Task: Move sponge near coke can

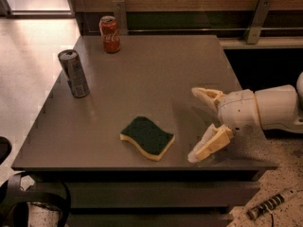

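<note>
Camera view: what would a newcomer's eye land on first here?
The white gripper, open, hangs over the front right of the grey table, beside the green-and-yellow sponge lying flat. At the back left stands the red coke can, with a taller silver can nearer along the left edge.

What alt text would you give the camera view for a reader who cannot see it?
An open gripper hovers just right of a green-topped sponge on a grey table; a coke can stands at the far edge, well apart.
</note>
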`<state>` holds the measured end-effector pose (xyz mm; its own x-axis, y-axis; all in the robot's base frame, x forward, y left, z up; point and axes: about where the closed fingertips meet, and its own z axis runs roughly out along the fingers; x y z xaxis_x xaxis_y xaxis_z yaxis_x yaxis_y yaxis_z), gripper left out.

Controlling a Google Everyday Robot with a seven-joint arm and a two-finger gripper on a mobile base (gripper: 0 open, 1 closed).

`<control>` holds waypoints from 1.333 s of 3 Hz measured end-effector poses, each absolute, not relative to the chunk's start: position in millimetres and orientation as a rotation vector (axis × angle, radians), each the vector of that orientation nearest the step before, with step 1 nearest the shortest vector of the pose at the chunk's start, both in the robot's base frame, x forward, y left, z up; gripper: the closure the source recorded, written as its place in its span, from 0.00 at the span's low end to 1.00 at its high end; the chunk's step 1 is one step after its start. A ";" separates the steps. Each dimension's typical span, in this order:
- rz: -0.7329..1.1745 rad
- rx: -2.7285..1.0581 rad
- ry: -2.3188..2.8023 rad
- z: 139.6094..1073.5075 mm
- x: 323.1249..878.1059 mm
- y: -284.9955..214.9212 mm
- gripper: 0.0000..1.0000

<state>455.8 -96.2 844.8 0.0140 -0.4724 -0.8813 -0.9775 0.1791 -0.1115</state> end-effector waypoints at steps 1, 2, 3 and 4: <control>0.819 -1.398 1.597 830.2 449.9 -75.1 0.00; 0.883 -1.380 1.595 822.5 444.7 -59.2 0.00; 0.936 -1.361 1.570 817.2 437.3 -39.0 0.00; 0.937 -1.386 1.511 821.3 432.5 -23.0 0.00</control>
